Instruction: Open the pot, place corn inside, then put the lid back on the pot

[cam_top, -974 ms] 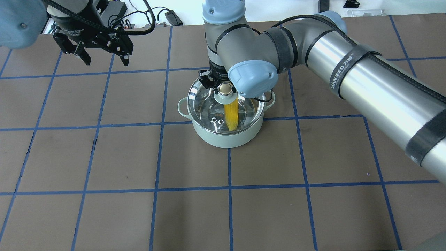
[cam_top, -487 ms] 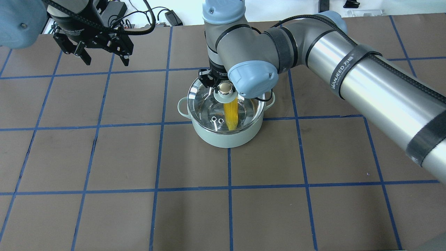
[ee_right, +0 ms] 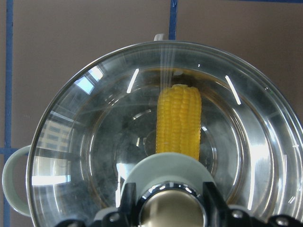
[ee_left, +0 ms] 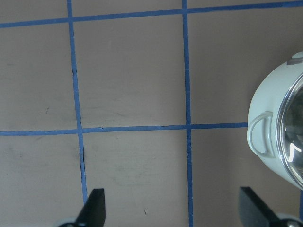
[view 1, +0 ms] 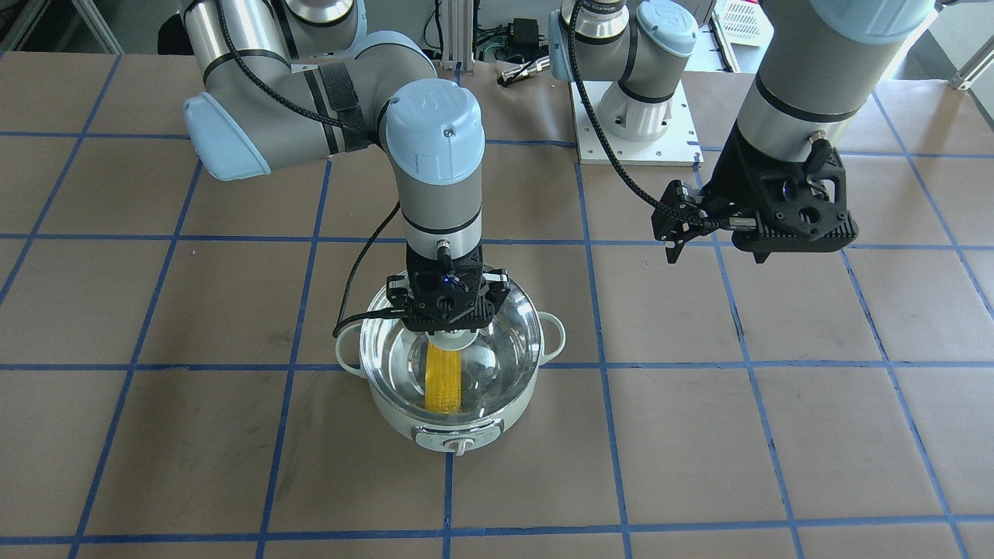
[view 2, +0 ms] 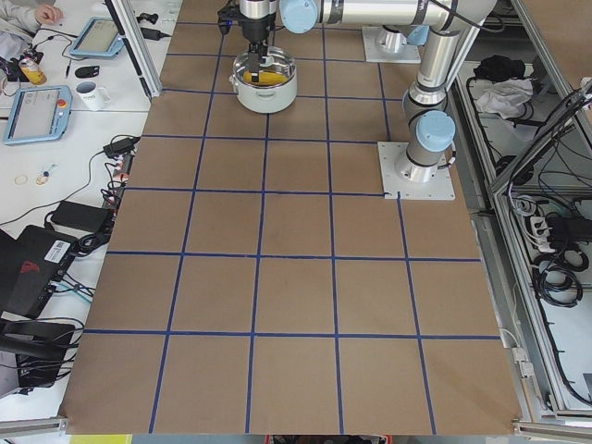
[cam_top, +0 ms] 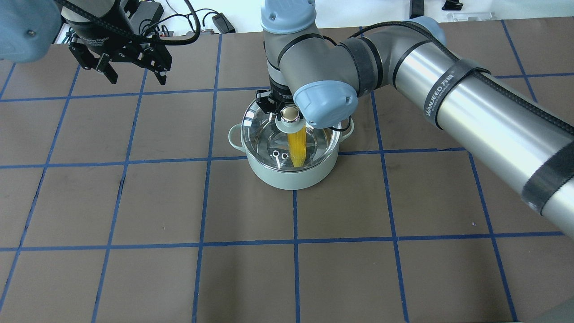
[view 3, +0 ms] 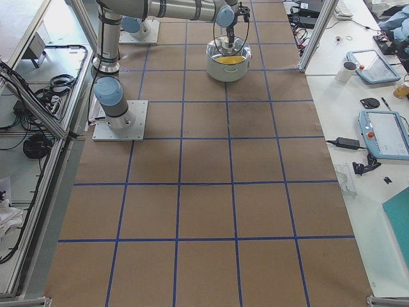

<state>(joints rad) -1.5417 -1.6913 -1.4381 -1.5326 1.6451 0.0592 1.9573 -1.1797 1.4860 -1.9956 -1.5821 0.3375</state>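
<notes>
Overhead exterior feed from my seat: pot [cam_top: 291, 177] sits a little toward 12 o'clock from the middle of the table [cam_top: 134, 202]. The corn [cam_top: 297, 148] lies inside it along the 12-to-6 line. Lid [cam_top: 264, 134] is on the pot, rim on rim as far as I can see, and the corn shows through the glass.

Right gripper [ee_right: 169, 202] comes straight down on the lid. On its wrist cam the jaws are closed in on the knob [cam_top: 291, 114], with a finger pressed to each side.

Left gripper [cam_top: 137, 80] hangs over the table at 10 o'clock from the pot, well apart, jaws wide with nothing in them.

Only text I can read is "WANJEED" on the strap [cam_top: 441, 95] around the right arm. Markings by the pot's front dial [view 1: 458, 445] are too small for me.
</notes>
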